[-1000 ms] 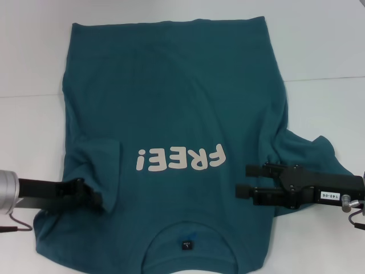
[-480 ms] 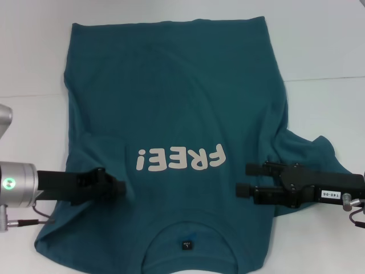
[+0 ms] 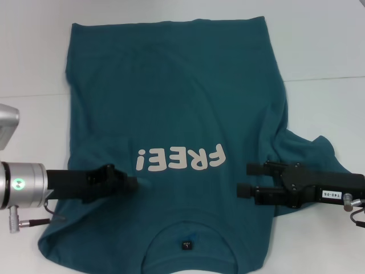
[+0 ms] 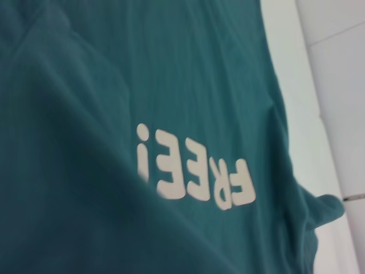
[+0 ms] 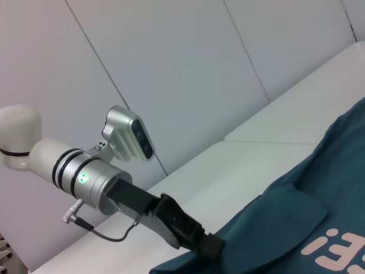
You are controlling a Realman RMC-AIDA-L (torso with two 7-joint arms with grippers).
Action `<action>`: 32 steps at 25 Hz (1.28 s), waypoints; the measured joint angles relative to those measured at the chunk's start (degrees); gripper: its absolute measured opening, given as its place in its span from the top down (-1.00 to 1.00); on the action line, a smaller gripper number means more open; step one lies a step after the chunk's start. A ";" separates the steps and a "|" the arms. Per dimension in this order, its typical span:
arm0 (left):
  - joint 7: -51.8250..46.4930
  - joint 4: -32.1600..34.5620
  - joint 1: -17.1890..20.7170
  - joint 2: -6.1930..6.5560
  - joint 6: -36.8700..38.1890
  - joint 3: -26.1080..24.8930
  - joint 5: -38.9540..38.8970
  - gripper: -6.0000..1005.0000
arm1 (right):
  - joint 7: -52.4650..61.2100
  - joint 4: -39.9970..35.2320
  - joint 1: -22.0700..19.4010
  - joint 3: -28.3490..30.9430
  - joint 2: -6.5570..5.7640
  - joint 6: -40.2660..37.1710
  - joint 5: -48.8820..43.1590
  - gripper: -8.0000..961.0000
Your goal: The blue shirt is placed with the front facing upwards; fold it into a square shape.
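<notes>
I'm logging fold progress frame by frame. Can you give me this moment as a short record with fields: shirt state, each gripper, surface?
shirt: the blue shirt lies front up on the white table, "FREE!" print showing
left side: its sleeve edge is folded inward over the body
right side: right sleeve spread outward, not folded
left gripper: left gripper low over the shirt beside the print's "!" end, pinching fabric
right gripper: right gripper over the shirt's right edge, fingers apart, holding nothing
fold stage: early, not yet square
</notes>
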 joint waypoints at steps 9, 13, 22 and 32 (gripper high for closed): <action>2.72 0.86 1.18 0.99 0.74 -0.35 -1.67 0.73 | 0.01 0.00 -0.32 0.24 -0.08 0.01 0.00 -0.91; 5.33 2.13 1.25 1.60 2.12 -2.04 -2.79 0.38 | 0.11 0.00 -0.34 0.48 -0.23 0.34 0.00 -0.91; 21.66 4.03 1.69 2.73 7.15 -7.93 -7.66 -0.36 | 2.51 0.00 -0.87 1.31 -1.51 0.63 -0.16 -0.91; 52.13 2.85 6.51 0.58 8.06 -8.57 -14.20 -0.68 | 6.14 -0.77 -1.83 1.68 -3.30 0.91 -0.10 -0.91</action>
